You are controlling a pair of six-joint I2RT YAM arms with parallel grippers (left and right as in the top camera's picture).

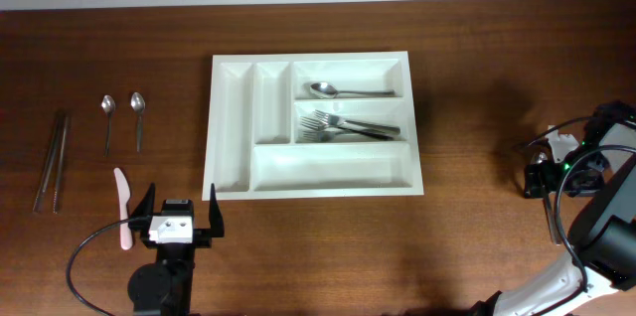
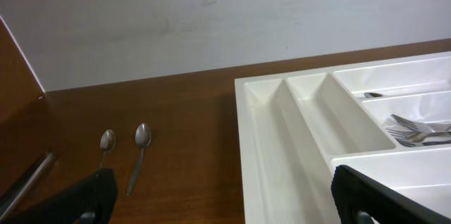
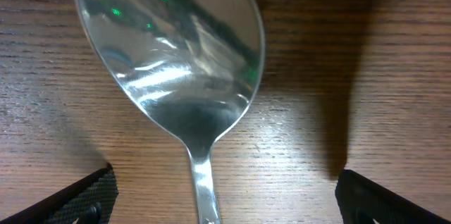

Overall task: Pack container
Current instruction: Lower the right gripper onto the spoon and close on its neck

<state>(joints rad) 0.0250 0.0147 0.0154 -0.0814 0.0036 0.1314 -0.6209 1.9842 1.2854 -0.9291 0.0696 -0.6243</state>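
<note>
Overhead: the container [image 1: 211,127] lies ahead and to the right of the left gripper [image 1: 181,202], well off to the left of the right gripper [image 1: 545,172]. Forks [image 1: 343,129] and a packed spoon [image 1: 333,89] are inside.

Left wrist: jaws wide, empty. The container rim is just ahead-right, two small spoons [image 2: 106,139] ahead-left.

Right wrist: jaws wide, nothing held, with a loose spoon [image 3: 169,48] directly beneath, bowl forward.

Likely step is the pick-up. Next: lower, straddle the neck, close.

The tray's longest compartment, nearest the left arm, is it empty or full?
Empty: the tray shows only bare white plastic there.
</note>
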